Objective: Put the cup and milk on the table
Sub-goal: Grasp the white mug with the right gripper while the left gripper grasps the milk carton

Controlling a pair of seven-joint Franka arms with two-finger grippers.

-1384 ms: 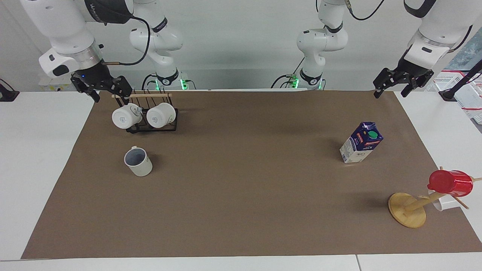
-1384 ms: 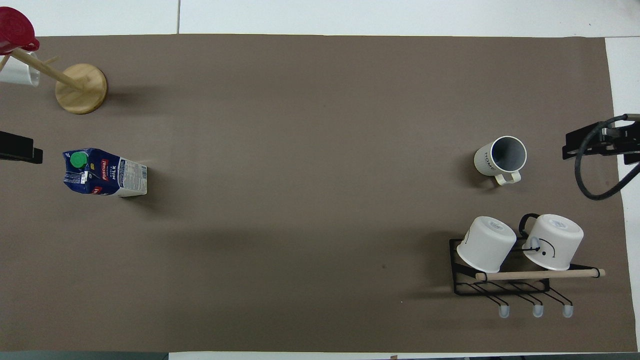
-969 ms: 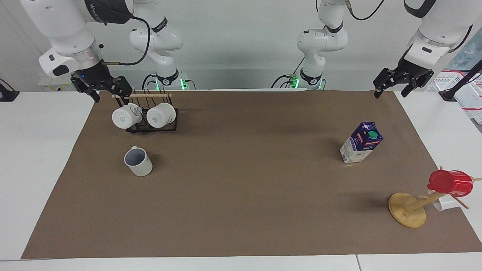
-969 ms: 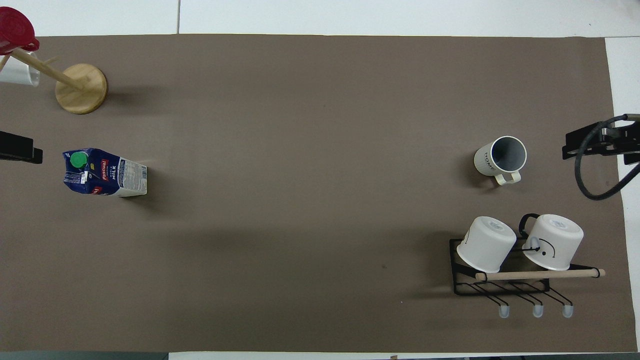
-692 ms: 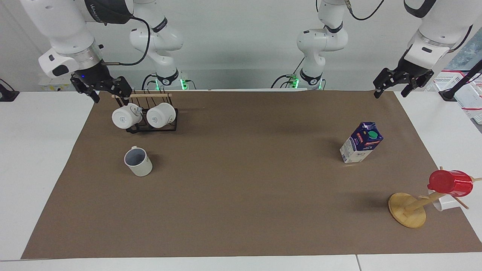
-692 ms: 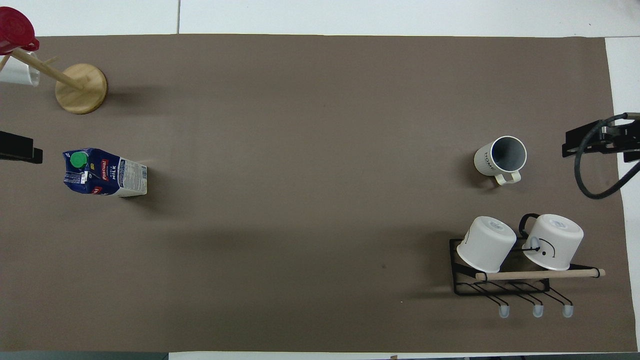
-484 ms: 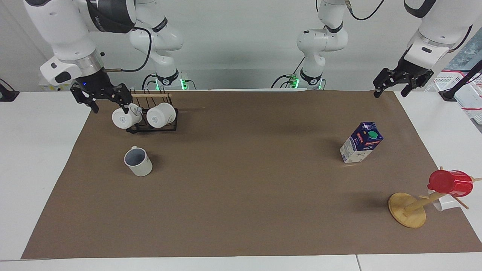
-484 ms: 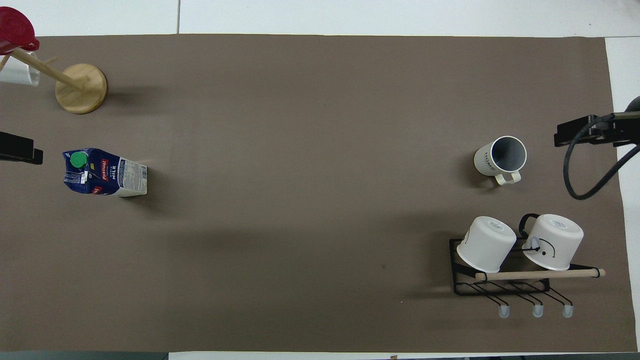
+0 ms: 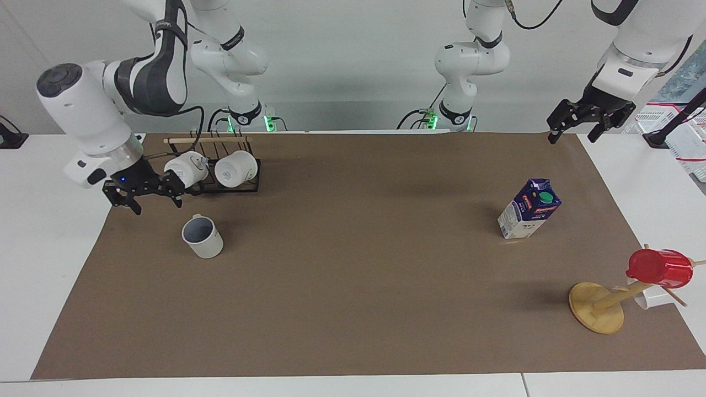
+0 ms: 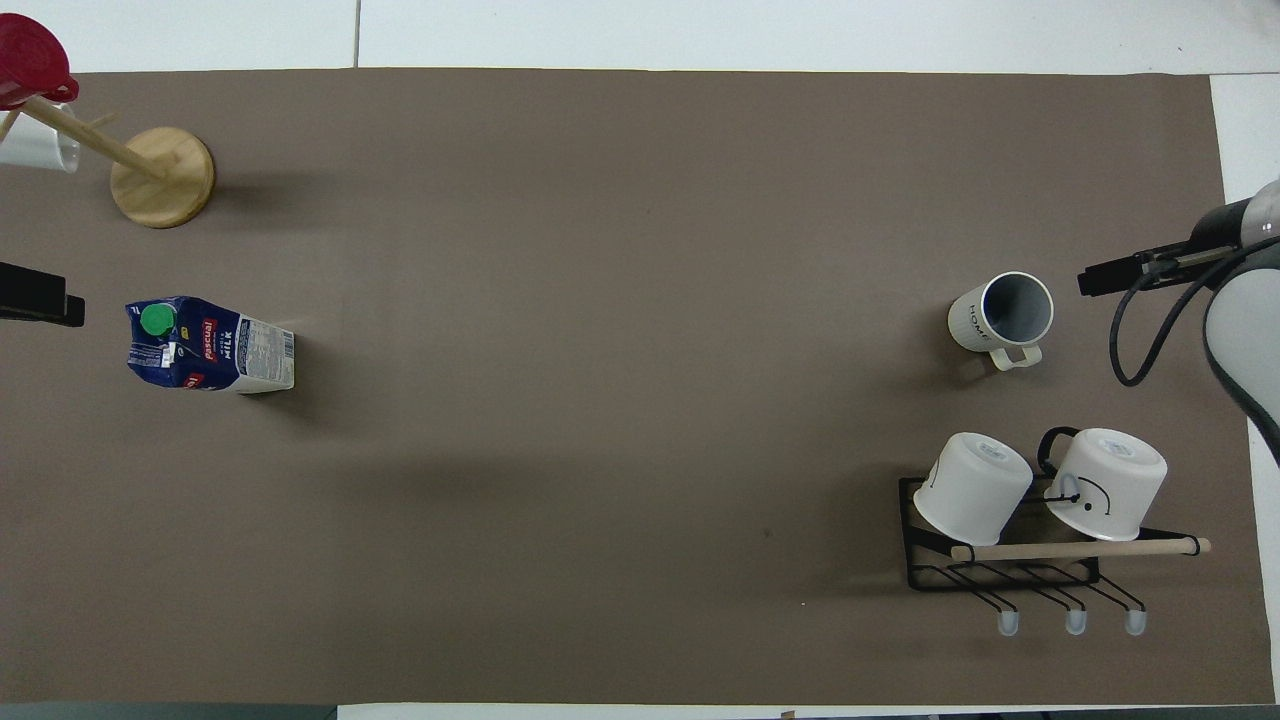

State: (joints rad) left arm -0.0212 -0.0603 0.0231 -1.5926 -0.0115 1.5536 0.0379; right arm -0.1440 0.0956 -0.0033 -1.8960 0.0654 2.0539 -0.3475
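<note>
**Op A:** Jaws first. In the facing view my right gripper stands wide open with nothing in it, well above the paper beside the cup, toward the right arm's end. My left gripper is open and empty too, waiting over the paper's corner at the left arm's end.

**Op B:** How far along do you make it?

**Op A:** I'd say barely begun. The cup stands upright on the table, farther from the robots than the rack. The milk stands upright on the paper toward the left arm's end, well apart from both grippers. Neither is held. If both must go elsewhere on the table, all of that is left.

**Op B:** And from overhead?

**Op A:** Same reading. The right gripper shows just beside the cup, not over it. The left gripper pokes in at the edge near the milk.

**Op B:** Anything in the containers?

**Op A:** The cup looks empty, greyish inside. Two white mugs lie tipped on the rack, mouths hidden. A red cup hangs on the wooden stand.
</note>
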